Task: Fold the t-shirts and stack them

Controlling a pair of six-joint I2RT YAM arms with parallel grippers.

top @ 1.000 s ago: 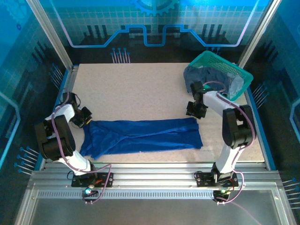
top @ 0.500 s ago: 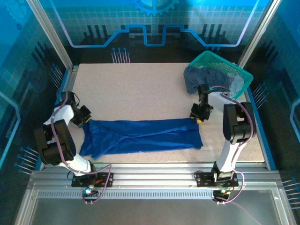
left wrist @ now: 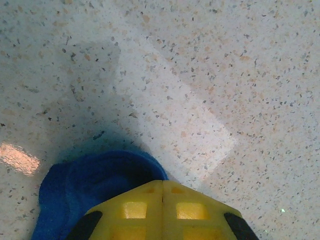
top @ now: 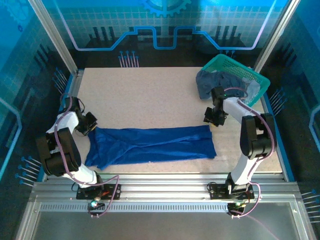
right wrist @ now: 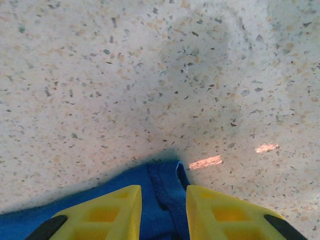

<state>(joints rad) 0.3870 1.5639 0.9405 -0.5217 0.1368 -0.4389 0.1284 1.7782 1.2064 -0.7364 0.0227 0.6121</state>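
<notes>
Vs. a sec ago: the right gripper (top: 214, 117) has shifted a little toward the right and far side of the table (top: 145, 95), and its arm's elbow has swung outward w/ it. The left arm has stayed by the table's left edge. The royal blue t-shirt (top: 152, 145) lies as it did, spread in a long band across the near half of the table, btwn the two arms.

In the right wrist view the right gripper (right wrist: 163, 192) has its yellow fingers (right wrist: 115, 205) part-spread. A clear gap shows btwn them, and a hemmed corner of the blue t-shirt (right wrist: 160, 200) sits in that gap, flat on the table. The hem is narrower than the gap and doesn't look squeezed.

The left gripper (top: 89, 125) is at the shirt's far-left corner. In the left wrist view the left gripper (left wrist: 162, 182) has its fingers (left wrist: 135, 210) pressed together, no gap. Blue cloth (left wrist: 85, 180) is bunched up right at the tips. Can't tell if any of it is caught btwn them.

Grey-blue t-shirts (top: 215, 82) spill over the near lip of the teal basket (top: 260, 80) at far right, well apart from the blue one.
</notes>
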